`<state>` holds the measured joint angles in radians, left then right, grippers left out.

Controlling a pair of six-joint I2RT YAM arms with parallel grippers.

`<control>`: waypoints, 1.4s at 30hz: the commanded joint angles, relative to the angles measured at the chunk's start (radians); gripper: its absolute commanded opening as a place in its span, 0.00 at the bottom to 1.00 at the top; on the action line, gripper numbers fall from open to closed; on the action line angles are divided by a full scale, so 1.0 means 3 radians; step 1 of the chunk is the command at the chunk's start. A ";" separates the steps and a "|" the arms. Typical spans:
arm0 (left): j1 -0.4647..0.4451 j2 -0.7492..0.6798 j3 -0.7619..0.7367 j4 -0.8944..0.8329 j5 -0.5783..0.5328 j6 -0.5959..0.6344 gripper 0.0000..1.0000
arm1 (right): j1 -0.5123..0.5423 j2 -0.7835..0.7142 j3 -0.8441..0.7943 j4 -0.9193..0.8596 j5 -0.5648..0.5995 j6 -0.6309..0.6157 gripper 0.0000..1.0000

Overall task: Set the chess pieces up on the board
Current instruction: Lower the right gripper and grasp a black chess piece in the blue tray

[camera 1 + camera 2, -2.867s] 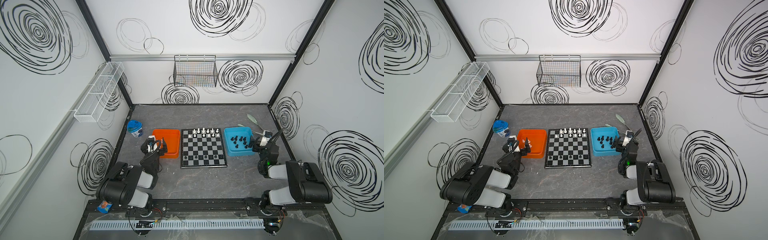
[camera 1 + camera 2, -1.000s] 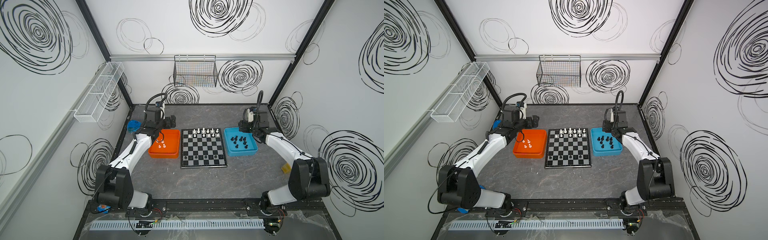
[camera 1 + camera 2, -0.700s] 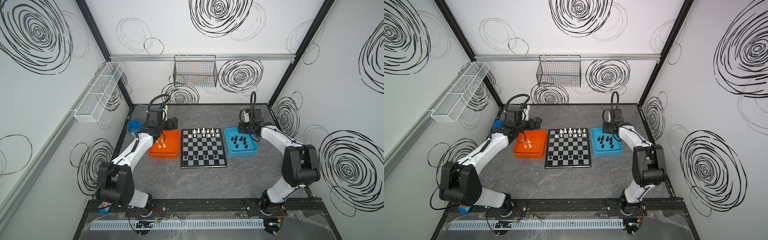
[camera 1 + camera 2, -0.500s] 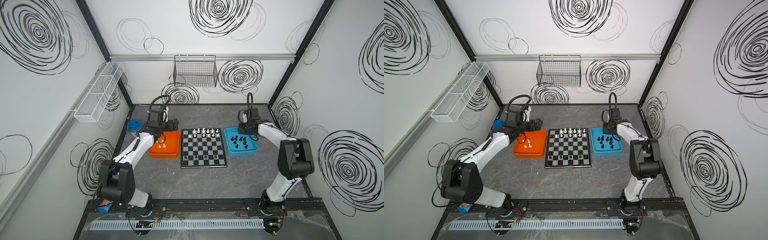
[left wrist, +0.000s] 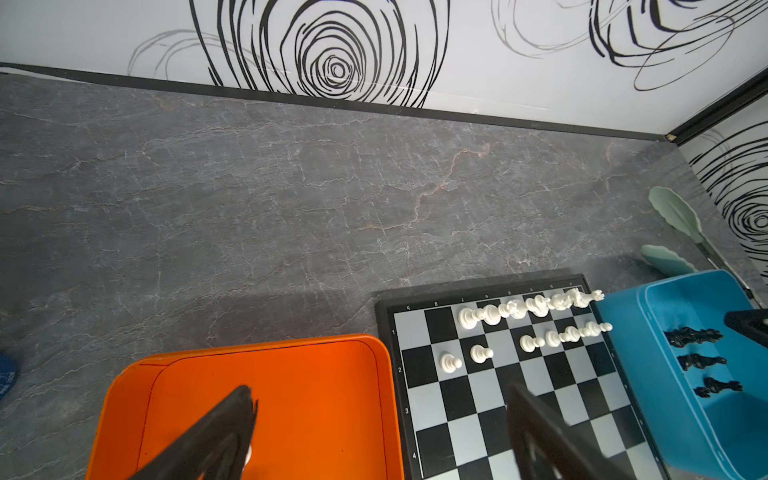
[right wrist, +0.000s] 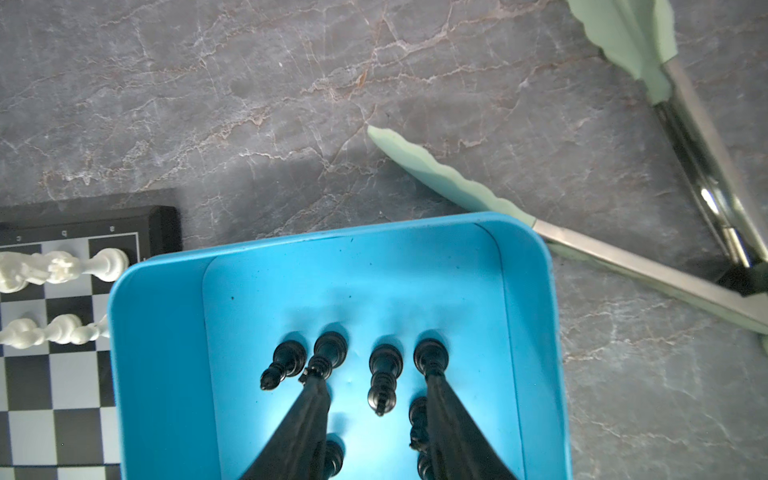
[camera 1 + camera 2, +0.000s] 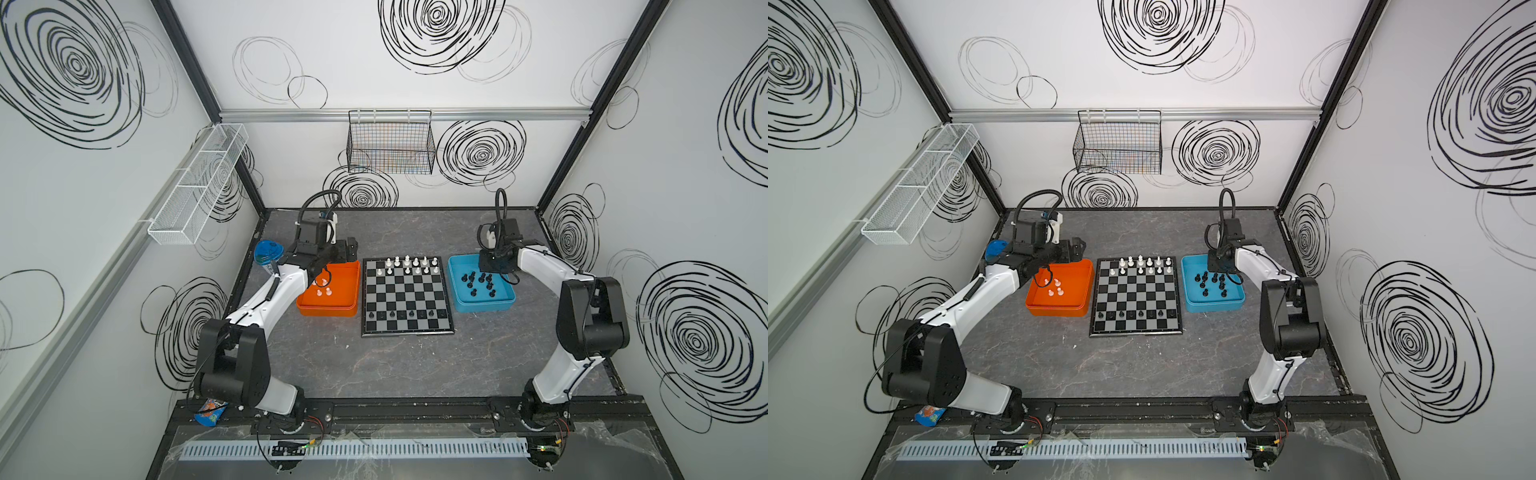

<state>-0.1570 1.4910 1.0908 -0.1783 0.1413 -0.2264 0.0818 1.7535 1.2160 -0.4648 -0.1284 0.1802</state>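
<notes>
Right wrist: right pincer (image 6: 374,376) half-open above slim glossy black chessman (image 6: 384,365); left pincer (image 5: 380,392) wide.

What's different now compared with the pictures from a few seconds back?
Both arms unfolded from the near edge and reached out. The left gripper now hangs open above the orange tray's far side. The right gripper moved over the blue tray, its jaws part-open above the black pieces, no grip yet. Nothing was let go. The board and trays stayed put.
</notes>
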 commanded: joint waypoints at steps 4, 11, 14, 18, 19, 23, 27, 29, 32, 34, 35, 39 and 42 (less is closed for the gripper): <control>-0.0008 0.0035 0.0102 0.0062 0.0018 -0.0042 0.97 | -0.0025 0.0018 -0.0108 -0.0041 -0.0055 -0.0004 0.41; -0.0009 0.0056 0.0102 0.0064 0.0023 -0.0053 0.97 | -0.0025 0.0056 -0.0159 0.0012 -0.0067 0.0006 0.38; -0.0009 0.0062 0.0099 0.0068 0.0030 -0.0054 0.97 | -0.0029 0.0081 -0.0162 0.0017 -0.0086 0.0005 0.36; -0.0004 0.0067 0.0097 0.0074 0.0033 -0.0061 0.97 | -0.0028 0.0106 -0.0167 0.0032 -0.0101 0.0004 0.34; -0.0002 0.0071 0.0097 0.0073 0.0033 -0.0059 0.97 | -0.0027 0.0110 -0.0167 0.0035 -0.0104 0.0007 0.34; -0.0003 0.0077 0.0099 0.0081 0.0030 -0.0070 0.97 | -0.0027 0.0122 -0.0173 0.0068 -0.0109 0.0011 0.33; 0.0002 0.0087 0.0096 0.0085 0.0039 -0.0082 0.97 | -0.0027 0.0145 -0.0173 0.0087 -0.0091 0.0011 0.32; 0.0006 0.0091 0.0093 0.0088 0.0042 -0.0082 0.97 | -0.0029 0.0159 -0.0172 0.0097 -0.0100 0.0013 0.31; 0.0012 0.0092 0.0087 0.0095 0.0040 -0.0097 0.97 | -0.0032 0.0177 -0.0173 0.0118 -0.0119 0.0010 0.30; 0.0017 0.0092 0.0086 0.0094 0.0032 -0.0102 0.97 | -0.0035 0.0188 -0.0175 0.0127 -0.0137 0.0013 0.29; 0.0022 0.0097 0.0086 0.0096 0.0034 -0.0108 0.97 | -0.0037 0.0194 -0.0173 0.0132 -0.0140 0.0011 0.29; 0.0037 0.0107 0.0086 0.0103 0.0055 -0.0122 0.97 | -0.0039 0.0208 -0.0172 0.0151 -0.0145 0.0013 0.28; 0.0040 0.0118 0.0086 0.0104 0.0070 -0.0121 0.97 | -0.0044 0.0219 -0.0179 0.0164 -0.0165 0.0017 0.27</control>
<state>-0.1539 1.5127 1.0908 -0.1776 0.1467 -0.2523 0.0734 1.8099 1.1725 -0.4351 -0.1761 0.1814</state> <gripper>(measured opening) 0.971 0.270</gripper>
